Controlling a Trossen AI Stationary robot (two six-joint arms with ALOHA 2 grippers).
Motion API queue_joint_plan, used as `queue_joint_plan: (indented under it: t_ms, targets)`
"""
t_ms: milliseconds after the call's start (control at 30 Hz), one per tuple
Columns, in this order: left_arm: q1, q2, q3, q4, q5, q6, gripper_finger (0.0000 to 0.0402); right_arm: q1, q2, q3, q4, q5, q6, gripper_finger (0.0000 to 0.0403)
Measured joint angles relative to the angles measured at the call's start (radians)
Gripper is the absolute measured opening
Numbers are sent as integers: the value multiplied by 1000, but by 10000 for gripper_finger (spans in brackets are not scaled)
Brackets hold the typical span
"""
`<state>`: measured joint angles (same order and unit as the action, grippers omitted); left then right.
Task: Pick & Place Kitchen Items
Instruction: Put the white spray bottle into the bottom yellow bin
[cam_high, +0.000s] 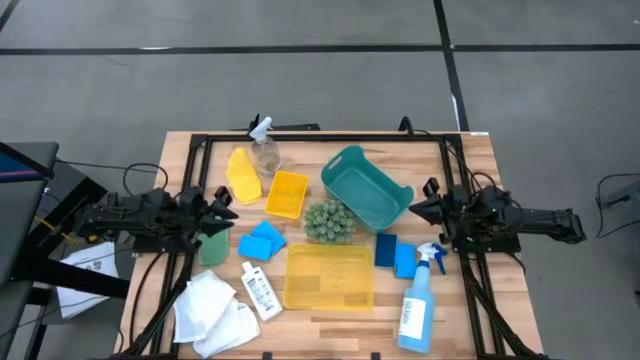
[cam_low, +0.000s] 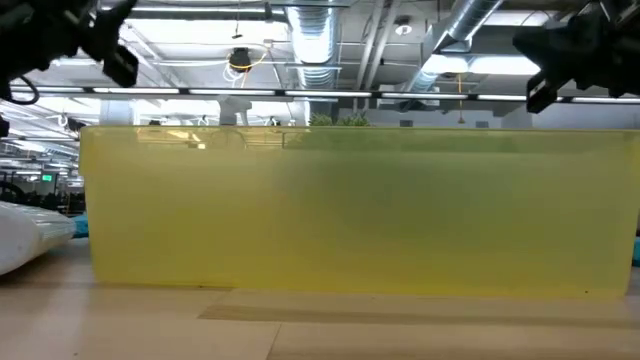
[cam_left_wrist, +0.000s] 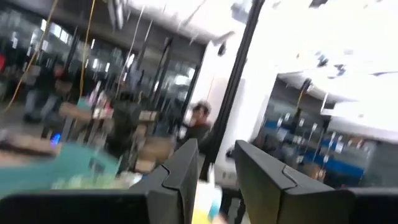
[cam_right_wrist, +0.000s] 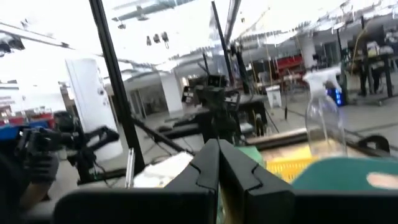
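Observation:
The kitchen items lie spread over the wooden table (cam_high: 470, 160). A clear spray bottle (cam_high: 265, 152) and a yellow piece (cam_high: 243, 175) are at the far left. Blue sponges (cam_high: 262, 241) and a green piece (cam_high: 213, 246) lie left of centre. A small white bottle (cam_high: 260, 291) and white cloths (cam_high: 214, 310) are near the front left. More blue sponges (cam_high: 395, 255) and a blue spray bottle (cam_high: 420, 300) sit on the right. My left gripper (cam_high: 226, 209) (cam_left_wrist: 216, 171) hangs open at the left edge, above the table, with nothing between its fingers. My right gripper (cam_high: 414, 208) (cam_right_wrist: 219, 163) hangs shut at the right edge, holding nothing.
A teal basket (cam_high: 365, 187) stands at the centre right, a small yellow bin (cam_high: 287, 194) left of it, and a green bumpy ball (cam_high: 328, 222) between them. A large yellow bin (cam_high: 328, 277) (cam_low: 360, 210) stands near the front. A black frame (cam_high: 320, 135) runs around the table's far and side edges.

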<state>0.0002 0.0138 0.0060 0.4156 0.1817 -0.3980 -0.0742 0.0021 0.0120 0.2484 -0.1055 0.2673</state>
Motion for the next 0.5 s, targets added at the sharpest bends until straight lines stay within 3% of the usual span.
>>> queue_joint_plan:
  t_ms: [233,500]
  targets:
    - [0,1,0,231,-20,56,104,0,0,1,25,-4,17,0]
    - [0,3,0,284,-16,154,104,0,0,24,36,-169,-18,3]
